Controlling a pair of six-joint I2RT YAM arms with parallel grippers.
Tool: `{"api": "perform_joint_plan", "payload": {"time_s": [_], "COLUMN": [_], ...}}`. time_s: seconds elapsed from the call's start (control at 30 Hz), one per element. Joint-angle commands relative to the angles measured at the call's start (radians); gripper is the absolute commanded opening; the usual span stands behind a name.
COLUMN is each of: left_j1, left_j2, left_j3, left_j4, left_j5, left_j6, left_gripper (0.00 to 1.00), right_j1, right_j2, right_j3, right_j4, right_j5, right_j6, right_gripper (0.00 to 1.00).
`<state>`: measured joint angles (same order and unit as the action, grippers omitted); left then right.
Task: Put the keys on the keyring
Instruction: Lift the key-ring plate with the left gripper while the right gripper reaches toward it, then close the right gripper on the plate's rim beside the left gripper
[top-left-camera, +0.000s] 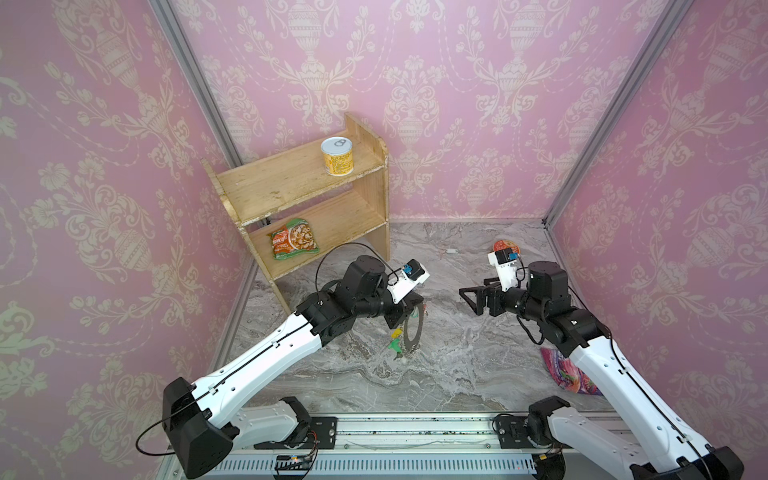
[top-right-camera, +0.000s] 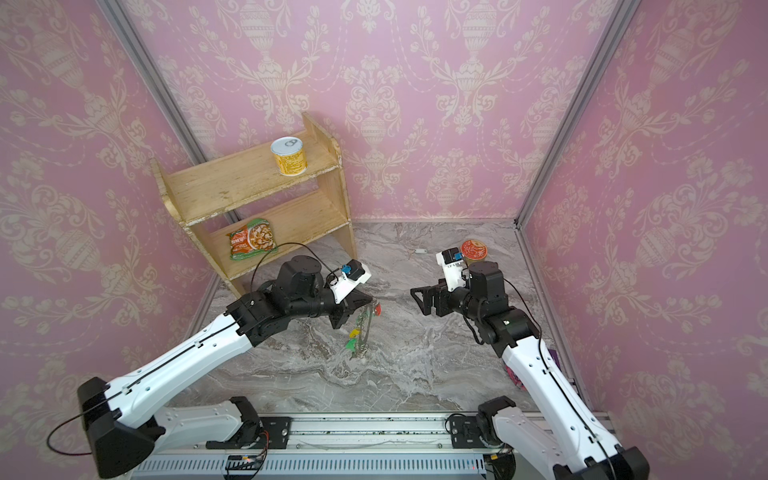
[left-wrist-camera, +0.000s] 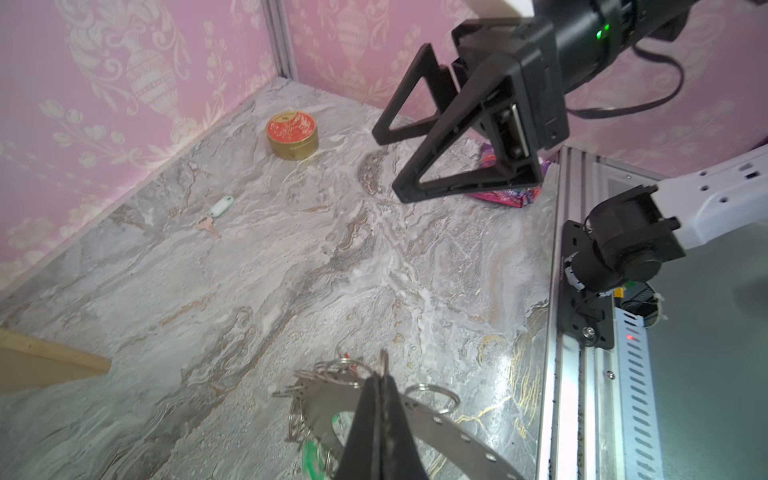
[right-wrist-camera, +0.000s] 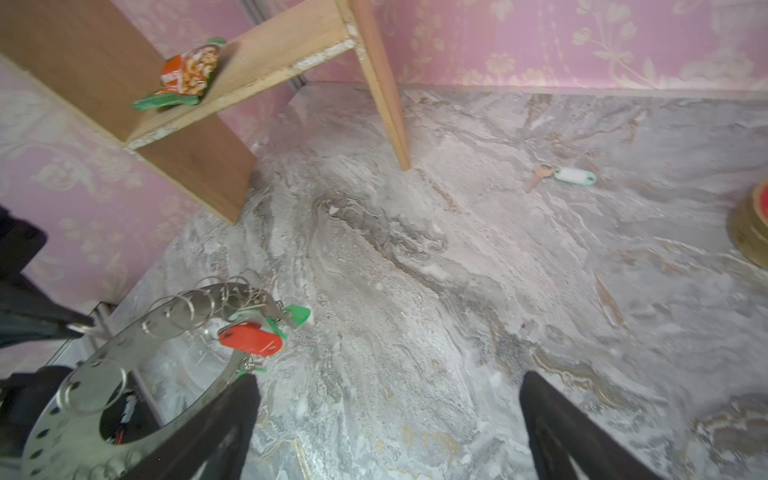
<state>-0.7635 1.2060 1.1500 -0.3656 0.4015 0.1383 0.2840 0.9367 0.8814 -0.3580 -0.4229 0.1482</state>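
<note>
My left gripper (left-wrist-camera: 380, 376) is shut on the rim of the keyring (left-wrist-camera: 436, 419), a flat grey metal ring with wire loops. It holds the keyring (top-left-camera: 413, 328) up on edge, its lower edge well above the marble floor. Keys with yellow (top-left-camera: 398, 332), green (right-wrist-camera: 297, 313) and red (right-wrist-camera: 249, 338) tags hang from the loops. Another key with a white tag (top-left-camera: 451, 251) lies loose on the floor near the back wall. My right gripper (top-left-camera: 467, 297) hovers open and empty to the right of the keyring (right-wrist-camera: 124, 345), its jaws wide apart.
A round red-topped tin (top-left-camera: 505, 245) stands at the back right, behind the right wrist. At the back left is a wooden shelf (top-left-camera: 291, 183) with a yellow can (top-left-camera: 336, 156) and a snack packet (top-left-camera: 293, 239). A pink packet (top-left-camera: 565, 372) lies under the right arm.
</note>
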Motion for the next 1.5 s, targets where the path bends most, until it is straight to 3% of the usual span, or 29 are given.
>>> {"api": "perform_joint_plan", "payload": {"time_s": [0.0,0.33,0.57,0.93,1.47], "left_j1": [-0.008,-0.013,-0.025,-0.040,-0.040], "left_j2": [0.001,0.061,0.075,0.042,0.021], "left_j3": [0.092,0.227,0.269,0.215,0.142], "left_j4": [0.109,0.077,0.098,0.286,0.419], "left_j5": [0.151,0.288,0.324,0.339,0.362], "left_j6": [0.029,0.118,0.156,0.162,0.167], "left_gripper": [0.00,0.00,0.00,0.00,0.00], "right_j1": [0.016,0.025,0.026,0.026,0.026], "right_j2": [-0.035,-0.069,-0.024,0.024,0.026], "right_j3": [0.049,0.191,0.343,0.433,0.464], "right_j4": [0.067,0.005,-0.106,-0.246,-0.279], "right_j5": [-0.197,-0.372,-0.507,-0.577,-0.595], "right_j6": [-0.055,-0.163,-0.243,-0.334,-0.370], "right_gripper": [0.98,0.90,0.68,0.32,0.23]}}
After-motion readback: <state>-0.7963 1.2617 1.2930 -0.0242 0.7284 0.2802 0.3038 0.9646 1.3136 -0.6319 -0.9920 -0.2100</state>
